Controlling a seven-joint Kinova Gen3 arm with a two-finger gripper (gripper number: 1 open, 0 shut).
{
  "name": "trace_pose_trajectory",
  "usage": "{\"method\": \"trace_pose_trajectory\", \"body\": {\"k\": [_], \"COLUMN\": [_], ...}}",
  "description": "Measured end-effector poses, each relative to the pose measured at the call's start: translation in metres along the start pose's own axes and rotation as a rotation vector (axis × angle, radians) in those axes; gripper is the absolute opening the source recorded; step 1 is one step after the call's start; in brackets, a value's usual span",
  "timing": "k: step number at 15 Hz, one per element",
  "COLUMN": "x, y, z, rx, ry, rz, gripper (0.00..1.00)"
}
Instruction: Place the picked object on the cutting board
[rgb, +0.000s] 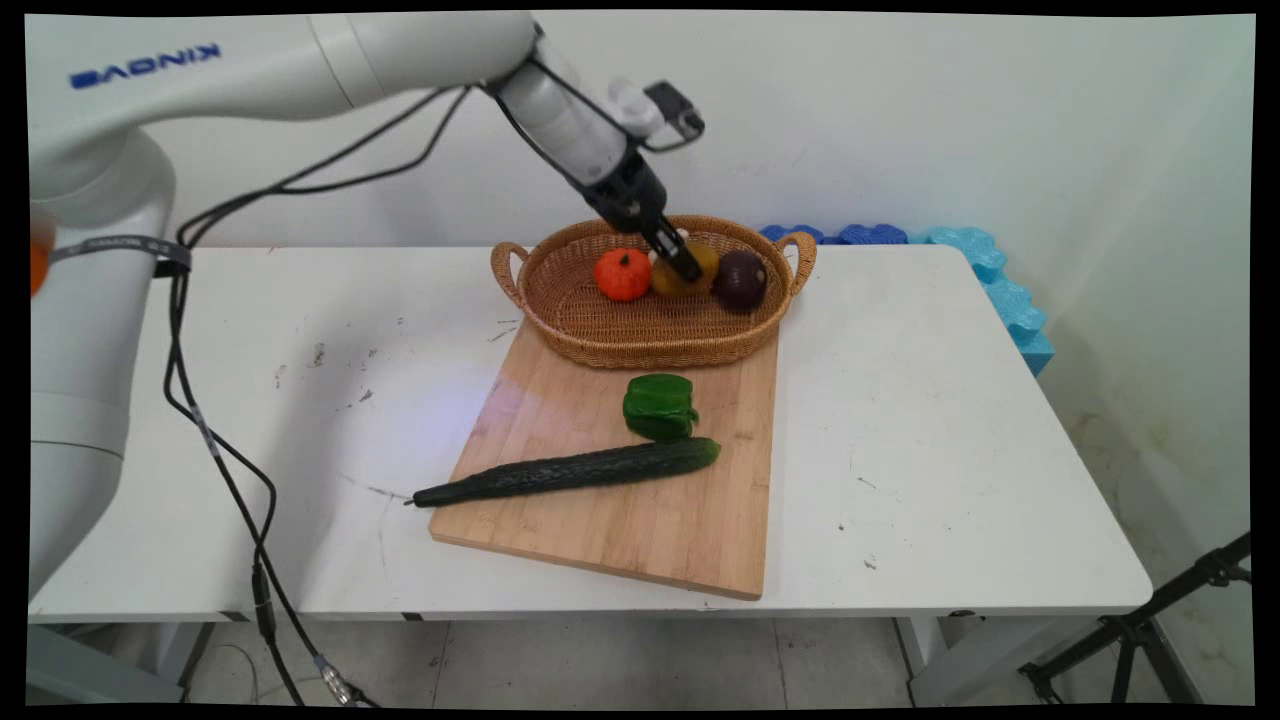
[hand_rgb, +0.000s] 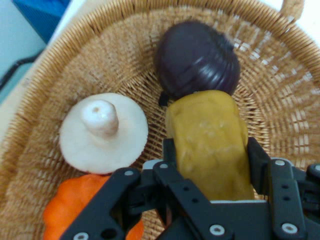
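1. The gripper (hand_rgb: 210, 150) reaches into the basket (rgb: 560, 300) at the table's (rgb: 950, 450) far edge, jaws clamped on a yellow potato (hand_rgb: 210, 145).
2. A purple onion (hand_rgb: 197, 57), mushroom (hand_rgb: 104, 132) and small pumpkin (rgb: 622, 274) lie beside it.
3. A pepper (rgb: 658, 406) and cucumber (rgb: 570, 470) rest on the cutting board (rgb: 650, 530).

One basket (rgb: 650, 335), six vegetables.

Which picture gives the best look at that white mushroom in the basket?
The hand view: the mushroom lies fully exposed, stem up, beside the yellow block. In the main view only a white sliver peeks from behind the gripper.
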Motion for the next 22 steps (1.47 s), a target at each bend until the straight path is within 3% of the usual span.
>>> {"method": "trace_pose_trajectory", "body": {"k": [4,8,14,18,22], "x": [0.004,-0.008,-0.072,-0.114,-0.152], "y": [0.007,0.019,0.046,0.057,0.063], "z": [-0.051,-0.100,-0.165,-0.176,-0.168], "rx": [-0.001,-0.034,-0.118,-0.147,-0.151], "ry": [0.029,0.040,-0.008,-0.055,-0.097], "rz": [0.002,0.008,0.084,0.125,0.142], "gripper": [0.00,0.00,0.00,0.00,0.00]}}
